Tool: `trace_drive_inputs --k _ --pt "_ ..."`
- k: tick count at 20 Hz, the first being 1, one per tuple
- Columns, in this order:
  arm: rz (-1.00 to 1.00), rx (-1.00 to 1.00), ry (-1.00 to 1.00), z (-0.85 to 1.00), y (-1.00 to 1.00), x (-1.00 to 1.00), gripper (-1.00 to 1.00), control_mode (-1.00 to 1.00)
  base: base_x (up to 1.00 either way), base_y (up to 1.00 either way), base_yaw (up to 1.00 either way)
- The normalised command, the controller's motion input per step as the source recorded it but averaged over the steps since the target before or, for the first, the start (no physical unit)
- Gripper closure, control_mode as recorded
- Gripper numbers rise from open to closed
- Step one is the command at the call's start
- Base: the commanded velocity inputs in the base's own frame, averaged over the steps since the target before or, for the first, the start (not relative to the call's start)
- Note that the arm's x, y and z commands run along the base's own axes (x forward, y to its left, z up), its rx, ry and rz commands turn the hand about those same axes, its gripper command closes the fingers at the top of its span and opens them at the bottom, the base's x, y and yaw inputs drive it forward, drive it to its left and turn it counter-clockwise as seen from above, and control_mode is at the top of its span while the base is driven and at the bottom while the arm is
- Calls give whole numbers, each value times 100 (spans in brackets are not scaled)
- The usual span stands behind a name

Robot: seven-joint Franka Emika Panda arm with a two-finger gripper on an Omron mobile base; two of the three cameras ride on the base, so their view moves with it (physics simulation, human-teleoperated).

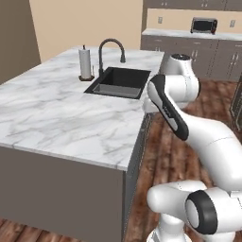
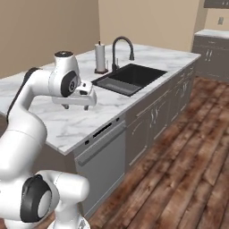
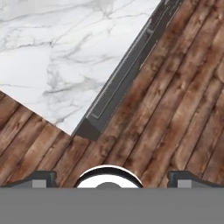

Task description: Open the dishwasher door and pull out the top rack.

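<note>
A white arm's gripper [image 2: 77, 102] hovers above the floor beside the marble counter [image 2: 67, 123], jaws wide apart and holding nothing. The closed grey door [image 2: 102, 164] sits in the island front below, toward five o'clock from the gripper in the right base view. Its top edge runs lengthwise along the counter's edge.

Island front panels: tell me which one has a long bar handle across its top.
The dishwasher door, the grey panel nearest the island's near end under the dark slotted strip. The cabinet doors farther along carry handles.

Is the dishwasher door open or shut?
Shut. The dishwasher door stands upright, flush with the island's front under the marble counter.
</note>
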Motion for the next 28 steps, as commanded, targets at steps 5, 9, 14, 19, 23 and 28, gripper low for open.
trace_drive_inputs --k 5,9,14,19,23,28 --pt "0 52 4 -76 -95 10 -100 -100 0 0 0" --pt "-5 50 2 -100 -100 -39 -100 -100 0 0 0" --pt "-12 41 0 -100 -36 -15 -100 -100 0 0 0" --pt "-5 27 -3 -83 0 15 -100 -100 0 0 0" --pt "0 13 11 -26 0 -5 -100 -100 0 0 0" --pt "-3 23 0 -69 11 5 -100 -100 0 0 0"
